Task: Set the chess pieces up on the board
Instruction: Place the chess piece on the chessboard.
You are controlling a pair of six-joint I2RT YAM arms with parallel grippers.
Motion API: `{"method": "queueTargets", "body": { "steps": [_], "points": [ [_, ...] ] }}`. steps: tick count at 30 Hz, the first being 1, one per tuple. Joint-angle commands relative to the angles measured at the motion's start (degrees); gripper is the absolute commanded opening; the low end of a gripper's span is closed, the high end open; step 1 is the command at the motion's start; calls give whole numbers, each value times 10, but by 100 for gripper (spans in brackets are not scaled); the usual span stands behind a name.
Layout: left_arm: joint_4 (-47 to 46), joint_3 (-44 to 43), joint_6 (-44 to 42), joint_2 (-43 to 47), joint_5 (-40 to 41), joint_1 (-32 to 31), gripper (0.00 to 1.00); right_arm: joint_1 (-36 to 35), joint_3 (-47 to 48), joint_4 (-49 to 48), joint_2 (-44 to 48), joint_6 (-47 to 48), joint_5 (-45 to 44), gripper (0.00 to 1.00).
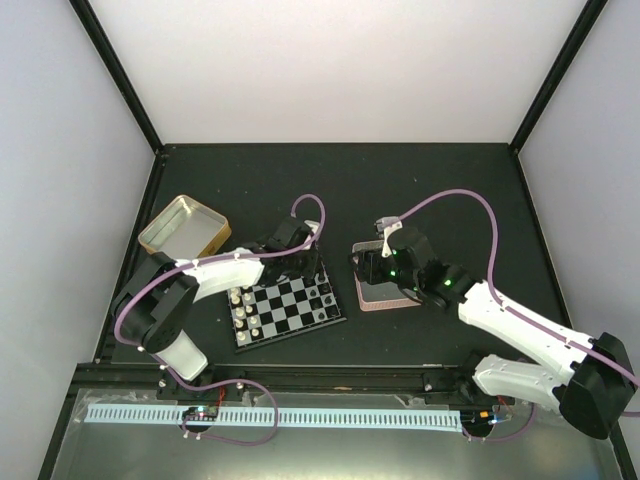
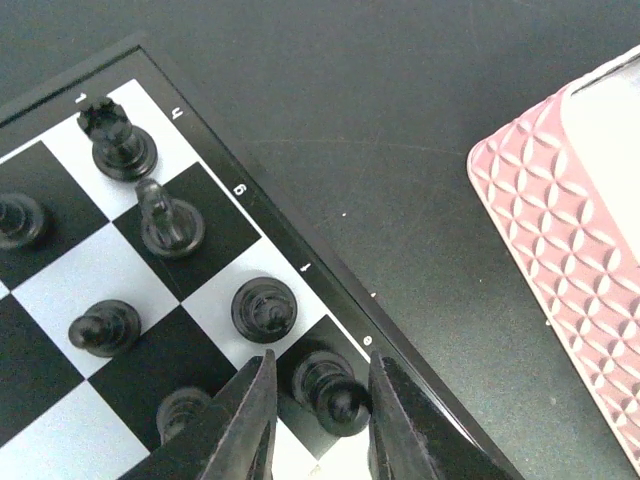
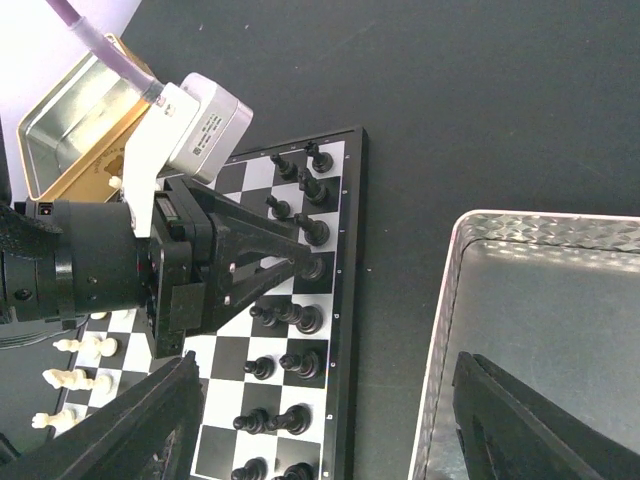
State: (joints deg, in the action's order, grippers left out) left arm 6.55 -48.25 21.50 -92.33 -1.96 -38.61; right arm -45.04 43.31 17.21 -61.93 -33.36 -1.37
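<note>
The board (image 1: 285, 302) lies at the table's middle, with black chess pieces (image 1: 322, 296) along its right side and white ones (image 1: 240, 305) along its left. My left gripper (image 1: 312, 272) hangs over the board's far right corner. In the left wrist view its fingers (image 2: 320, 358) stand open on either side of a black piece (image 2: 335, 395) on an edge square, with a gap at the left finger. That piece also shows in the right wrist view (image 3: 314, 268). My right gripper (image 1: 372, 268) is wide open and empty (image 3: 328, 370) between the board and the pink-rimmed tin.
A pink-rimmed square tin (image 1: 385, 298) sits right of the board, close to its edge (image 2: 560, 230). A gold square tin (image 1: 183, 227) lies open at the back left. Black pieces stand in two columns along the board's edge (image 3: 300, 360).
</note>
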Motion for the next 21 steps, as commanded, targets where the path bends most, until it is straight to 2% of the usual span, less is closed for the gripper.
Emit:
{"method": "queueTargets", "body": {
  "steps": [1, 15, 19, 21],
  "points": [
    [5, 4, -8, 21, -1, -3, 28, -3, 19, -1, 3, -1, -2, 70],
    [41, 7, 1, 108, 3, -4, 40, -3, 23, 11, 23, -12, -7, 70],
    [65, 14, 5, 180, 22, -4, 47, -2, 30, 49, 47, -11, -47, 70],
    [82, 23, 6, 244, 38, -3, 52, -2, 34, 94, 68, -14, -92, 70]
  ]
}}
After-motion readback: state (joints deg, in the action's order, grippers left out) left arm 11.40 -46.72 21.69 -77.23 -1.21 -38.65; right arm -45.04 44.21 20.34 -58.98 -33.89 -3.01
